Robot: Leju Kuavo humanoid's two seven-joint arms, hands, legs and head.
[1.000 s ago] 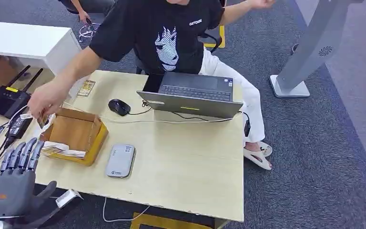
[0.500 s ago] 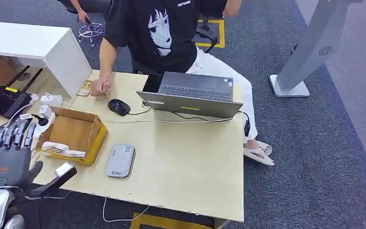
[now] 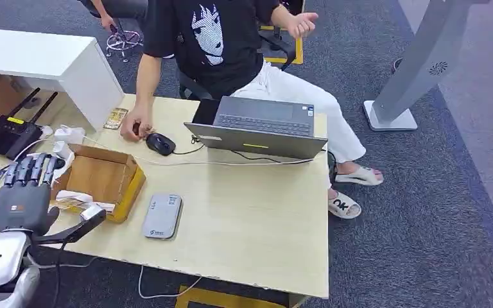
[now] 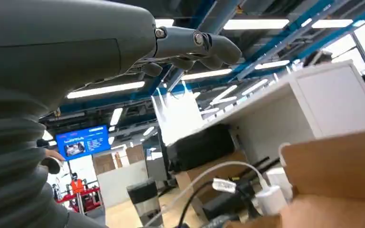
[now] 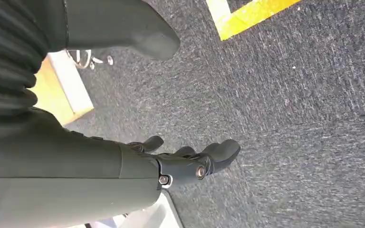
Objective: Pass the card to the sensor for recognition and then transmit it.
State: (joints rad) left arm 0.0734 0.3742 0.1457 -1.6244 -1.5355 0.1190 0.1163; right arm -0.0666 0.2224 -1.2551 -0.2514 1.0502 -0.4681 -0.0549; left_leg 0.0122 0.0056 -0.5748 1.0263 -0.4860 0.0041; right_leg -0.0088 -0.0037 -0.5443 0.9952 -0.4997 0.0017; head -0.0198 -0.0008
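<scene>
step: reach for card | left hand (image 3: 22, 196) spread, empty, beside box (image 3: 103, 176) | right hand (image 5: 180, 164) loosely open over floor | we move left fingers level toward box

Bare tabletop (image 3: 257, 212) lies right of the reader (image 3: 162, 216) — box (image 3: 106, 178) and laptop (image 3: 257, 125) crowd the rest.

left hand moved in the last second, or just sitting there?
Yes. In the head view the left hand has risen further onto the table, fingertips now level with the far-left corner of the cardboard box, closer to it than before. It holds nothing.
</scene>
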